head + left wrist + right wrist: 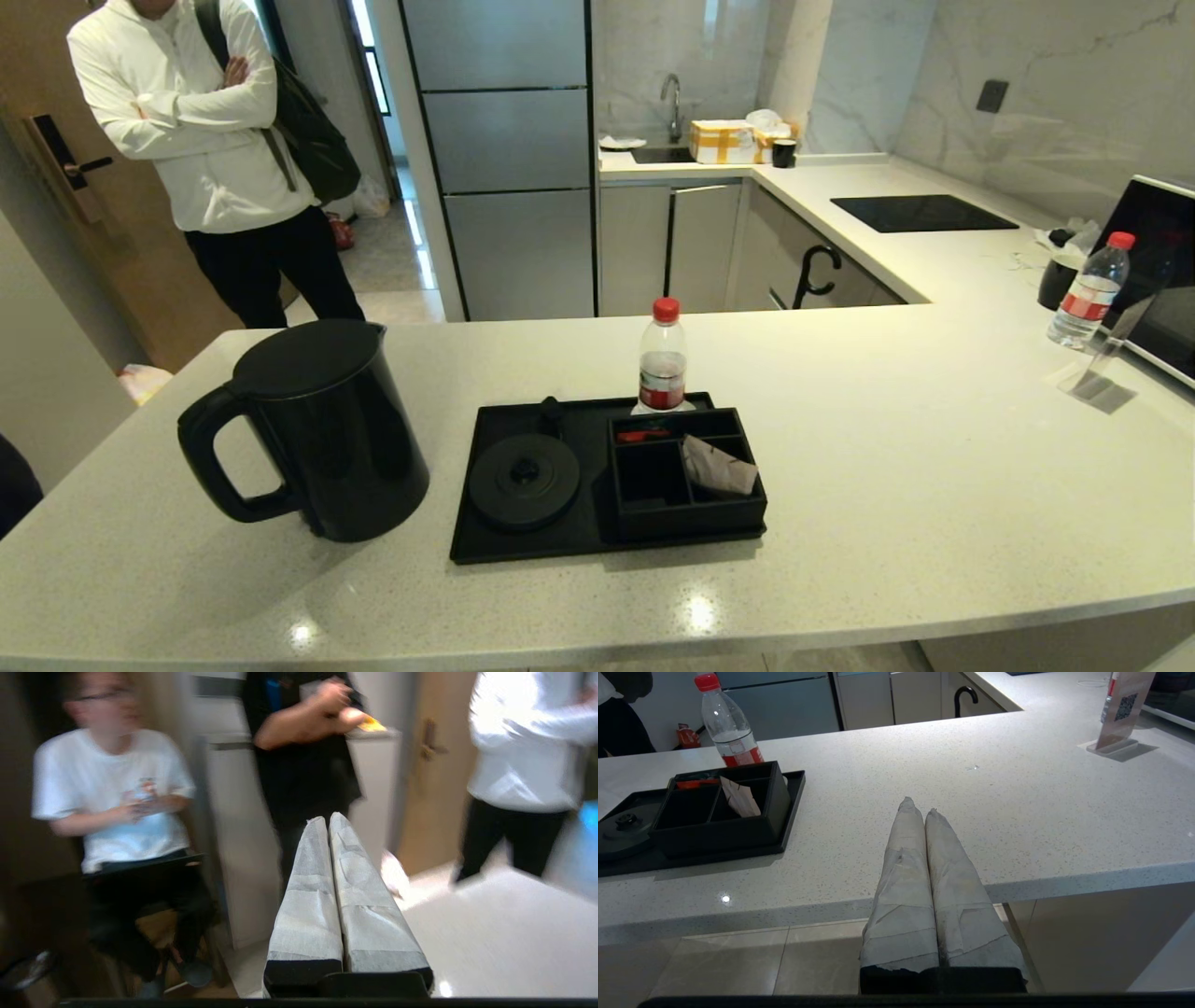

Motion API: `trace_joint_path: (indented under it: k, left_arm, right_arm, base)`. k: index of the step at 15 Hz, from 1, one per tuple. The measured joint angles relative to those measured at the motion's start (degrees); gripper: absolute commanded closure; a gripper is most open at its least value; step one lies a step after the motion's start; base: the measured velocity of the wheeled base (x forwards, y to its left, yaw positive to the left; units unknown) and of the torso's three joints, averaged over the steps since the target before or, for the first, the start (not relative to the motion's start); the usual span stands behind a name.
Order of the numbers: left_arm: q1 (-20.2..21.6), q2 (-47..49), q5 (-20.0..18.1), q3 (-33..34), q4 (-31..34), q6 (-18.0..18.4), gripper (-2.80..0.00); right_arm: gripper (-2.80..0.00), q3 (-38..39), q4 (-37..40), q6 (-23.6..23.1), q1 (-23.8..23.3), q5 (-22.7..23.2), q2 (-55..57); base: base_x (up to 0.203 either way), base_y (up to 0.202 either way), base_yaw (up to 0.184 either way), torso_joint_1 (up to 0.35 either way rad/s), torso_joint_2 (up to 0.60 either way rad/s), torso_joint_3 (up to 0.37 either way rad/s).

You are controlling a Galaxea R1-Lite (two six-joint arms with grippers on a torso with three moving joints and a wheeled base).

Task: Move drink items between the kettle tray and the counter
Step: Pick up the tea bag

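Observation:
The black kettle (313,429) stands on the counter (934,448), left of the black kettle tray (485,532). The round kettle base (525,481) on the tray is bare. A beige sachet (717,465) leans in the organiser box (686,504), and the right wrist view shows the sachet (740,798) too. My right gripper (920,807) is shut with nothing in it, hanging at the counter's front edge, right of the tray (794,798). My left gripper (327,820) is shut and empty, pointing off the counter toward people. Neither gripper shows in the head view.
A clear red-capped bottle (662,359) stands on the tray, behind the organiser box; another bottle (1088,291) is at the far right beside a small acrylic sign (1092,369) and a microwave (1162,271). A black hob (920,213) lies farther back. A person in white (205,140) stands beyond the counter.

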Motion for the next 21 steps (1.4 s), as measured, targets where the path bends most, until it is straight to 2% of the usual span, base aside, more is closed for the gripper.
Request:
trace_joint_path:
  k: [3,6,8,10,11,13,15,16,17,18,20,21]
  left_arm:
    - [2.65,-9.30,0.20,0.13,5.40,0.68,0.00]
    - [2.09,-16.95,1.07,-0.73,13.35,0.58,0.00]
    - [1.35,-19.55,0.98,-6.56,19.56,-0.37,0.00]
    - [0.97,-22.64,-1.62,-12.21,29.24,-1.33,0.00]
    - [0.87,-24.20,-4.85,-14.47,35.92,-2.81,0.00]
    - [0.72,-27.13,-14.57,-17.46,51.82,-9.13,0.00]
    - [0.71,-29.27,-28.29,-18.22,68.11,-18.94,0.00]
    - [0.71,-29.92,-34.14,-16.53,73.74,-22.38,0.00]
    - [0.69,-30.41,-39.35,-13.56,76.87,-24.31,0.00]
    - [0.69,-30.78,-42.80,-10.08,76.81,-24.65,0.00]
    - [0.69,-31.12,-46.94,-3.29,70.33,-23.67,0.00]
    - [0.69,-31.19,-50.69,-1.55,67.64,-23.58,0.00]
  right_arm:
    - [0.00,0.00,-0.01,0.00,0.02,0.01,0.00]
    - [0.00,0.00,0.00,0.00,0.02,0.00,0.00]
    - [0.00,0.00,-0.05,0.00,0.02,-0.02,0.00]
    - [0.00,0.00,-0.02,0.00,0.02,0.00,0.00]
    - [0.00,0.00,-0.06,0.00,0.02,-0.02,0.00]
    - [0.00,0.00,-0.02,-0.02,0.05,0.01,0.00]
    - [0.00,0.00,-0.02,-0.02,0.00,0.00,0.00]
    - [0.00,0.00,-0.02,-0.01,0.00,0.01,0.00]
    - [0.00,0.00,-0.04,0.00,0.01,0.02,0.00]
    - [0.00,0.00,0.00,-0.02,0.02,0.02,0.00]
    - [0.00,0.00,-0.03,0.00,0.02,0.00,0.00]
    - [0.00,0.00,-0.02,-0.02,0.02,0.02,0.00]
  base:
    - [0.000,0.000,0.000,0.000,0.00,0.000]
    - [0.000,0.000,0.000,0.000,0.00,0.000]
    - [0.000,0.000,0.000,0.000,0.00,0.000]
    - [0.000,0.000,0.000,0.000,0.00,0.000]
    - [0.000,0.000,0.000,0.000,0.00,0.000]
    - [0.000,0.000,0.000,0.000,0.00,0.000]
    - [0.000,0.000,0.000,0.000,0.00,0.000]
    - [0.000,0.000,0.000,0.000,0.00,0.000]
    - [0.000,0.000,0.000,0.000,0.00,0.000]
    - [0.000,0.000,0.000,0.000,0.00,0.000]
    - [0.000,0.000,0.000,0.000,0.00,0.000]
    - [0.000,0.000,0.000,0.000,0.00,0.000]
